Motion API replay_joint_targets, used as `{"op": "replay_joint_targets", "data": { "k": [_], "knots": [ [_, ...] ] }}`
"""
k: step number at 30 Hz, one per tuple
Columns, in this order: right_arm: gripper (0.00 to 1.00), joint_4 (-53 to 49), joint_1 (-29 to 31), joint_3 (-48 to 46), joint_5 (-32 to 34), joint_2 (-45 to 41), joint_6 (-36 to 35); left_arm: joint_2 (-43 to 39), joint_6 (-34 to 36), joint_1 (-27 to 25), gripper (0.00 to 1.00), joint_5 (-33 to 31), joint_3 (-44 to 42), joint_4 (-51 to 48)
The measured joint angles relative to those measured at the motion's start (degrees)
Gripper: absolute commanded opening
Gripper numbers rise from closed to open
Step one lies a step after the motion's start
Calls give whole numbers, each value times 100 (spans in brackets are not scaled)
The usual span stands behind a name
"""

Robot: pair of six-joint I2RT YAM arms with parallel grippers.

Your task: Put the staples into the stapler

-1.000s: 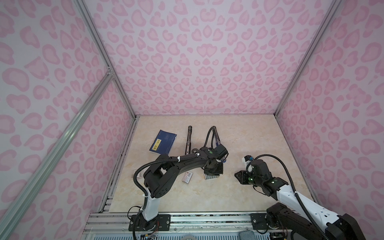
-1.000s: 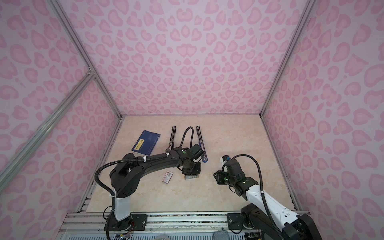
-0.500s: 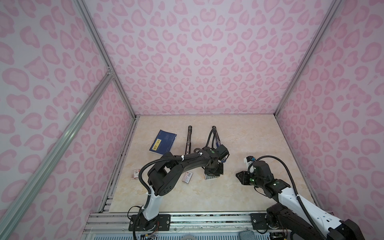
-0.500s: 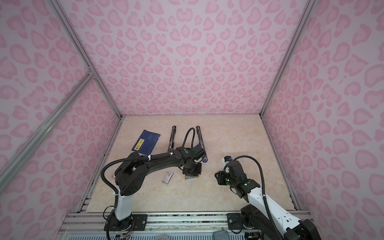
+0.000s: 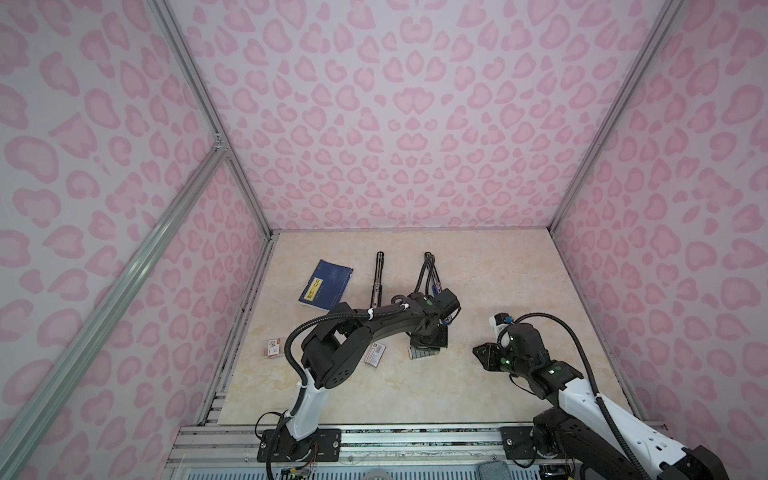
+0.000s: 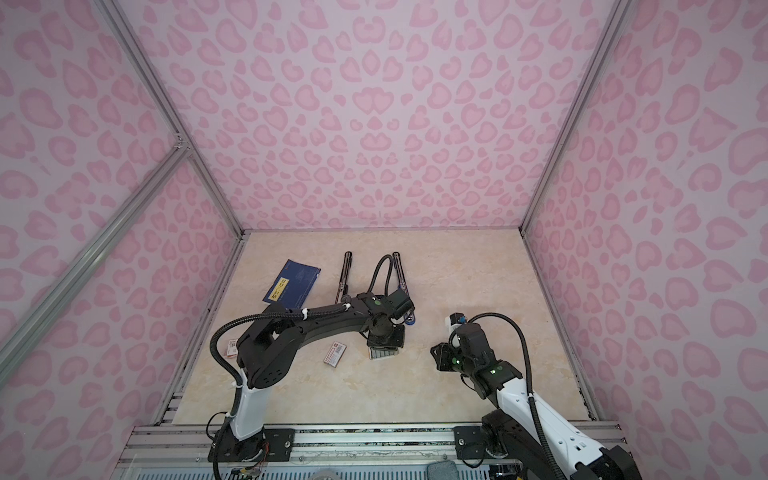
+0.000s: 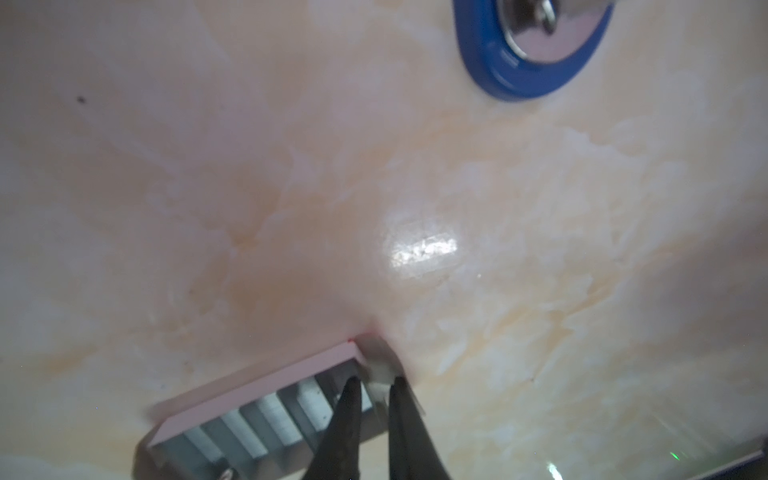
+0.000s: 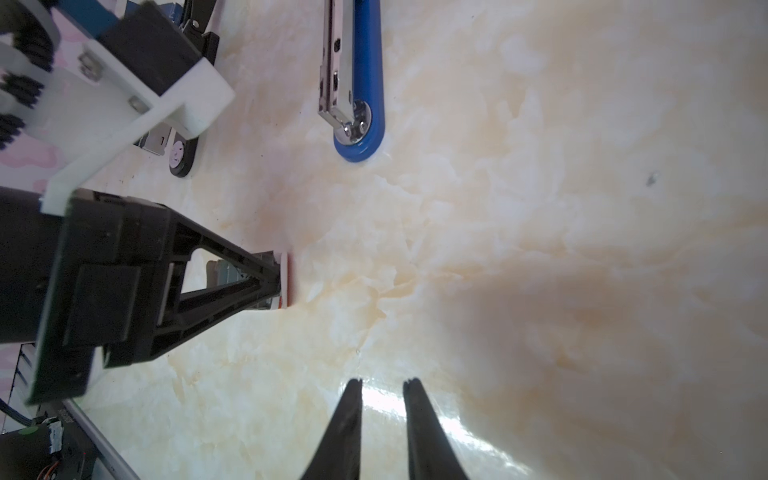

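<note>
Staples in an open tray on the table, under the left tool.
Only the left wrist view shows its tips astride the tray's end wall, grip unclear; right tool parted, empty.

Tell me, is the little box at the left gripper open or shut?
Open. The box has no cover on, and silvery staples show in rows inside.
</note>
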Motion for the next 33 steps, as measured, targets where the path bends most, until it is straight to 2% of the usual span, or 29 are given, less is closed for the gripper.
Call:
{"op": "replay_joint_targets", "data": {
  "k": [8, 15, 20, 33],
  "knots": [
    [21, -31, 0, -22, 0, -94, 2, 22, 13, 7, 11, -15, 4, -11],
    [21, -31, -4, -24, 0, -98, 15, 35, 15, 7, 3, -17, 4, -37],
    [21, -31, -7, -24, 0, -101, 26, -22, 52, 7, 3, -17, -50, -39],
    [20, -251, -15, 317, 92, -39, -28, -1143, 262, 7, 3, -11, -570, -59]
  ]
}}
